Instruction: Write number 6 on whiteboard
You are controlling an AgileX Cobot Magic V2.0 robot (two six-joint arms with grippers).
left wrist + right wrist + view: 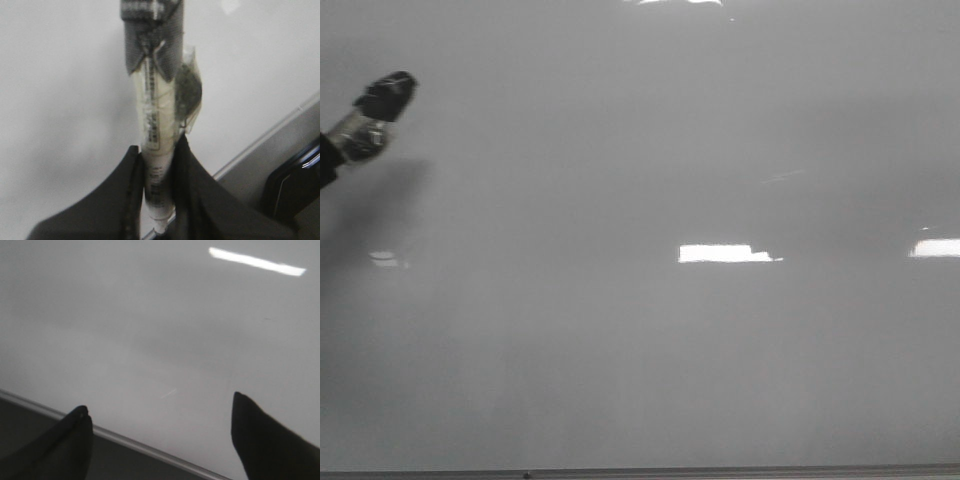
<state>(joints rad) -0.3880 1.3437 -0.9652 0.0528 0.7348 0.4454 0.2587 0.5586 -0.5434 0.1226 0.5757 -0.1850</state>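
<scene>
The left claw (159, 165) grips a taped, clear-barrelled marker pen (157, 120) over the far-left of the large glossy grey-white whiteboard (650, 150), still blank with no 6, the right claw (160, 425) gaping empty; a loose marker could skew strokes.

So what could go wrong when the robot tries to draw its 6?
The marker sits pinched between the left gripper fingers, wrapped in tape; pressing down might make it slip or tilt. It is far out at the whiteboard's left side, so the 6 could end up cramped. Glare patches may hide thin lines.
</scene>
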